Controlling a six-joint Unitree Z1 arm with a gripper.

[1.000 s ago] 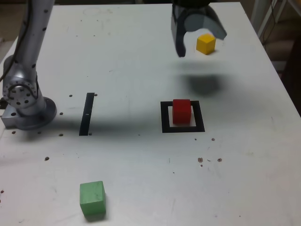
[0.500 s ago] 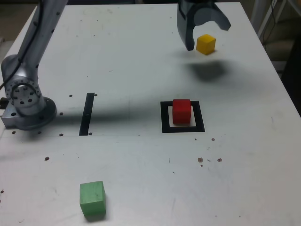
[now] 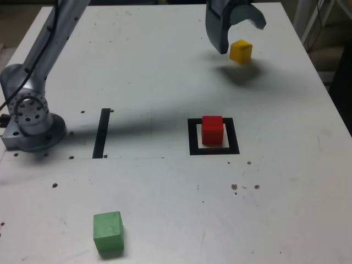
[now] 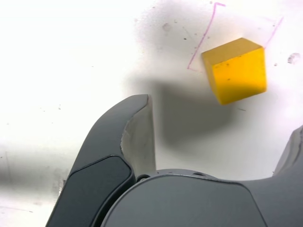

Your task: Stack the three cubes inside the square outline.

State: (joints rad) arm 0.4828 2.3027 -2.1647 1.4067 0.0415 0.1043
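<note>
With jaws wide open on nothing, centre the gripper [image 3: 242, 37] over the yellow cube [image 3: 241, 51], square 2 fingers to its sides, then lower gently.

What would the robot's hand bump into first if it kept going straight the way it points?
Probably the yellow cube or the tabletop beside it; depth is unclear.

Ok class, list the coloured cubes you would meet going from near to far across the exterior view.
Green cube → red cube, inside the square outline → yellow cube.
</note>
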